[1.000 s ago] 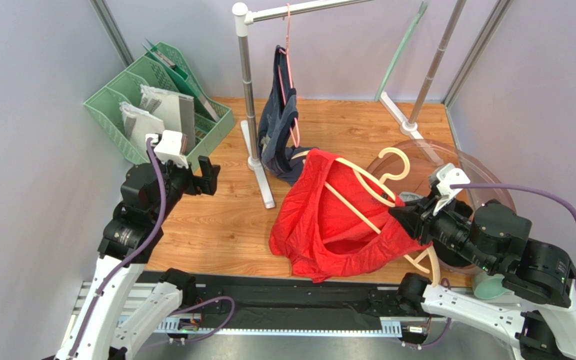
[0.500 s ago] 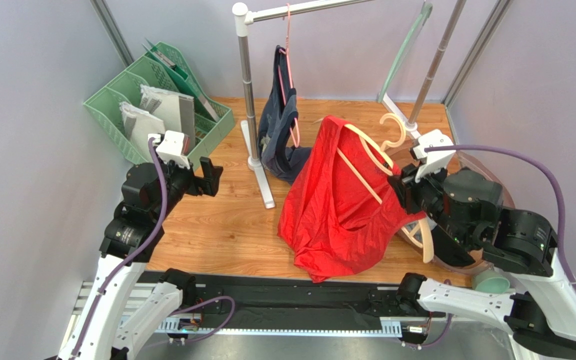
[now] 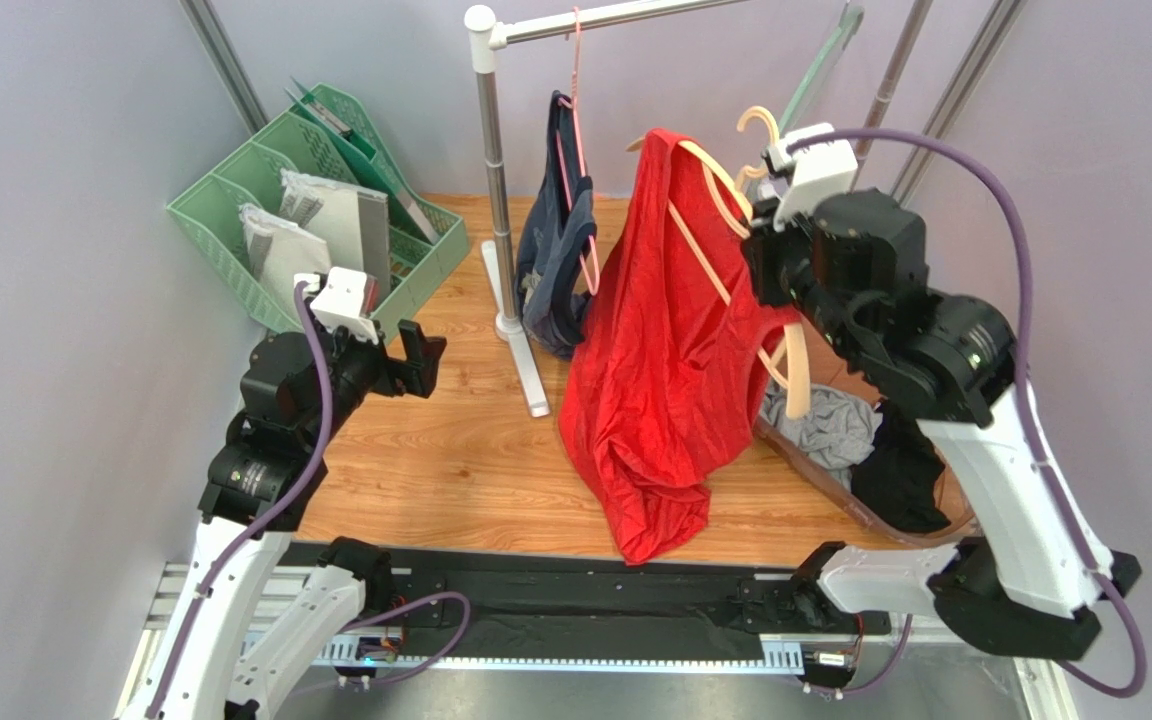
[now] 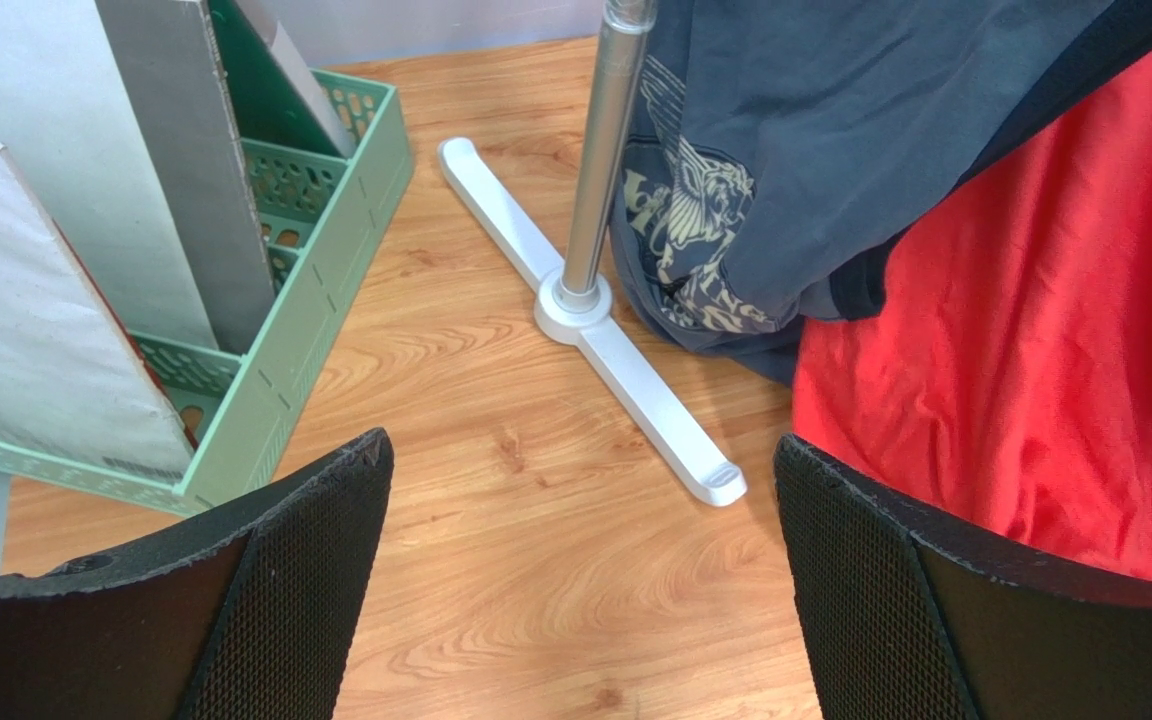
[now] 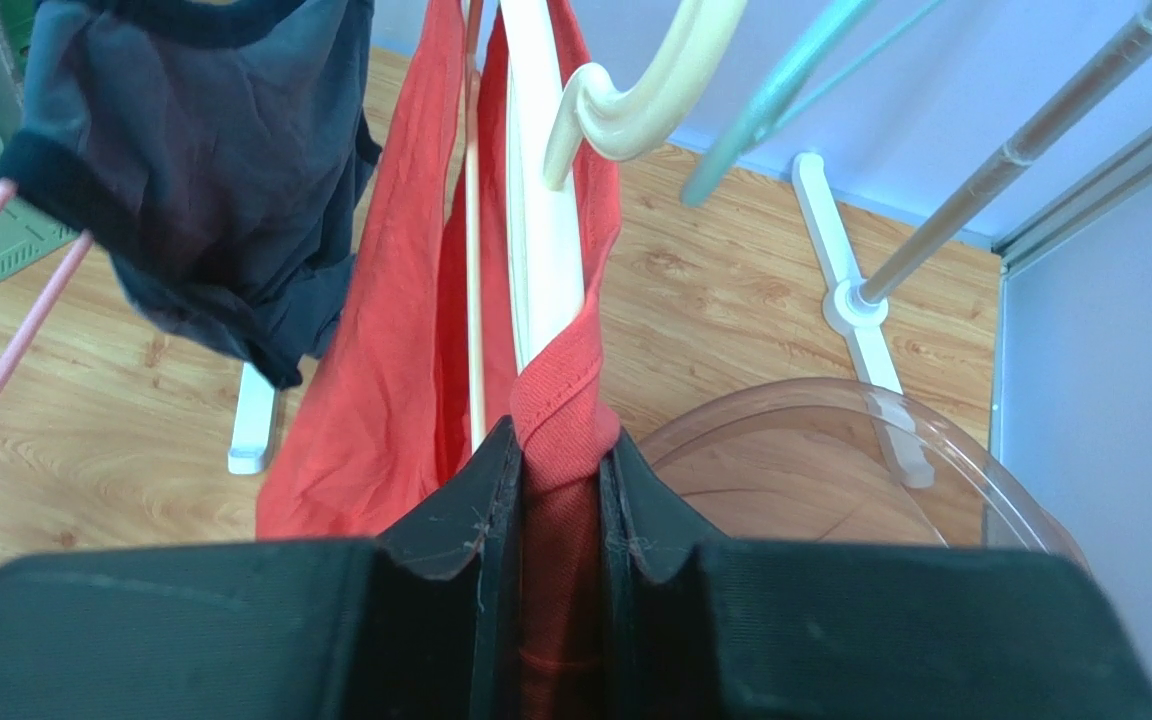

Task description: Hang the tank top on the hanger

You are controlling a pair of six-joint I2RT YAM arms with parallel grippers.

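Note:
The red tank top (image 3: 657, 375) hangs lengthwise from the cream hanger (image 3: 760, 123), which is lifted high near the rack rail with its hook pointing up. My right gripper (image 3: 766, 270) is shut on the top's red fabric at the hanger's lower shoulder. In the right wrist view, the gripper (image 5: 557, 450) pinches a twisted red strap, and the hanger (image 5: 537, 225) and tank top (image 5: 387, 360) rise above it. My left gripper (image 3: 417, 353) hovers open at the left, over bare wood (image 4: 582, 450). The tank top's edge (image 4: 1018, 375) lies to its right.
A navy top (image 3: 560, 255) hangs on a pink hanger from the rack, whose post (image 3: 495, 180) and white foot (image 4: 612, 353) stand beside the tank top. A green organiser (image 3: 312, 195) sits far left. A clear bowl (image 5: 838, 398) holds grey and dark cloths. A mint hanger (image 3: 823, 60) hangs behind.
My right arm has lifted the hanger and tank top up and back toward the rail. The top now hangs long, and the bowl is uncovered. The left arm has stayed put.

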